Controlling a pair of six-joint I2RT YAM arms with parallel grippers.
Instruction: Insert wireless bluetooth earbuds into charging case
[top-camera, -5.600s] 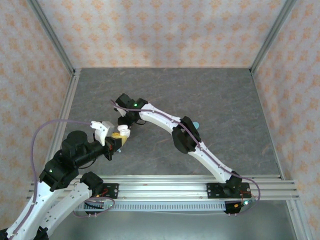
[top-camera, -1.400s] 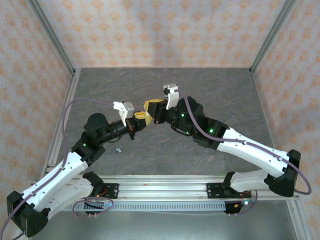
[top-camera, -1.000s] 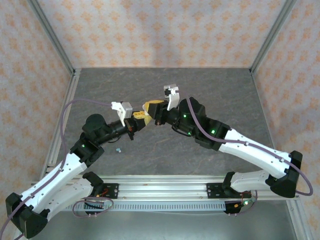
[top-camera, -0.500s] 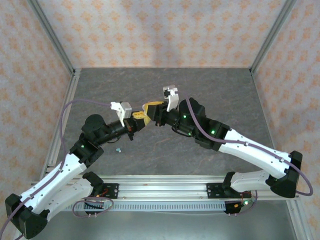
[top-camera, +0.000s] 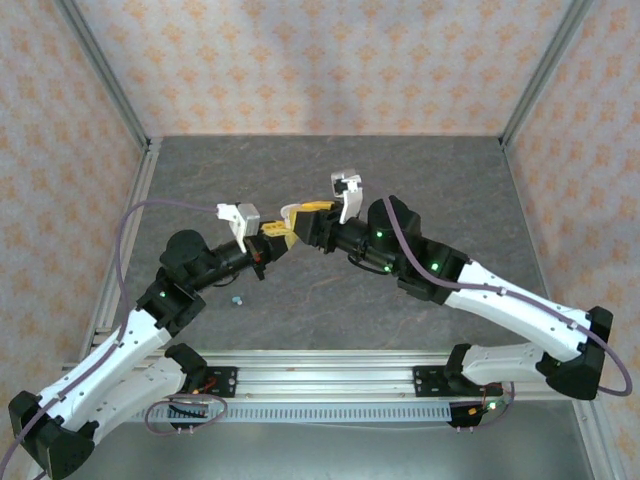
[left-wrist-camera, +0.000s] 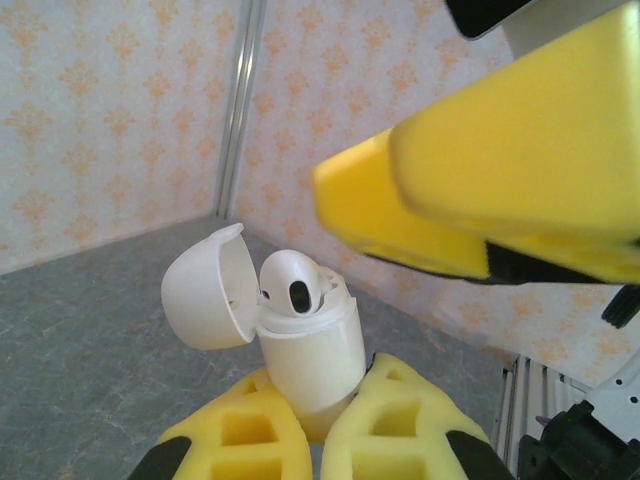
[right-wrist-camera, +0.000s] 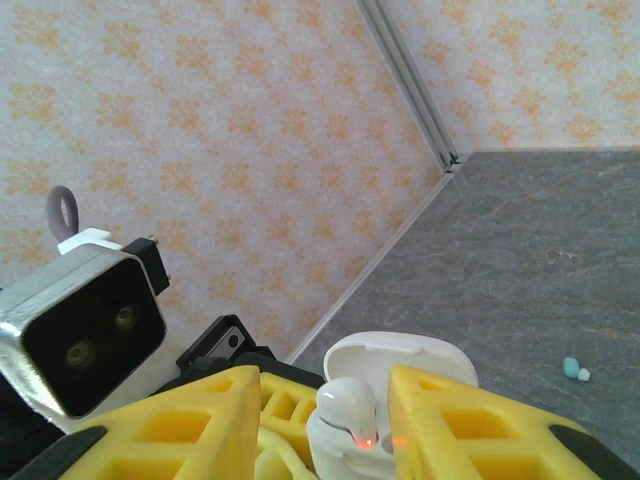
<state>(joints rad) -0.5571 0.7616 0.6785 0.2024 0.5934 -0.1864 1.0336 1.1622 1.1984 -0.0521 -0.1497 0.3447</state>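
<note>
While the white earbud (left-wrist-camera: 293, 283) stands proud in the open charging case (left-wrist-camera: 305, 355), not visibly seated, it could tip out. The case is held aloft over mid-table, clenched at its base by the left gripper (left-wrist-camera: 315, 432). The right gripper (right-wrist-camera: 330, 425) straddles the bud, released, jaws apart and seemingly clear of it. A finger brushing bud or lid (left-wrist-camera: 205, 290) on withdrawal would likely dislodge it. A teal earbud (top-camera: 237, 299) lies on the table (top-camera: 450, 200). Versus a second ago: right jaws wider, arms barely shifted.
</note>
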